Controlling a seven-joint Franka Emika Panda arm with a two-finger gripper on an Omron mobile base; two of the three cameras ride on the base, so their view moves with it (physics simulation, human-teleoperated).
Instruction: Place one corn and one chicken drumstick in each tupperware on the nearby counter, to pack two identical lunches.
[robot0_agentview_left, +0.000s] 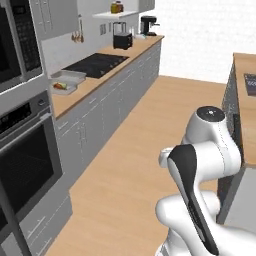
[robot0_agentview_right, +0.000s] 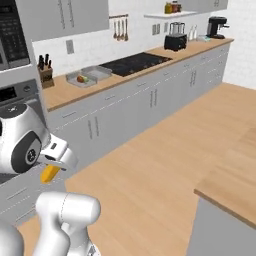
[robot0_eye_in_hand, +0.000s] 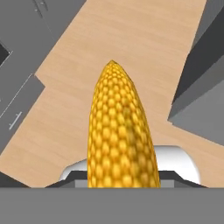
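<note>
One corn (robot0_eye_in_hand: 120, 131) is pinched in the tool (robot0_agentview_right: 50, 172), arm folded low above the floor (robot0_agentview_right: 165, 165).

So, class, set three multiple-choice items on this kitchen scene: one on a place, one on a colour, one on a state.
1. Where do the two clear boxes sit?
A. on the floor
B. on the long counter beside the black hob
C. on the shelf

2. What colour is the corn?
A. yellow
B. green
C. white

3. What state is the corn in?
A. lying in a box
B. lying on the floor
C. held in the fingers, above the floor

Answers: B, both boxes stand on the worktop just left of the hob; A, its kernels are golden yellow; C, the hand view shows it rising from the gripper with floor beyond.
</note>
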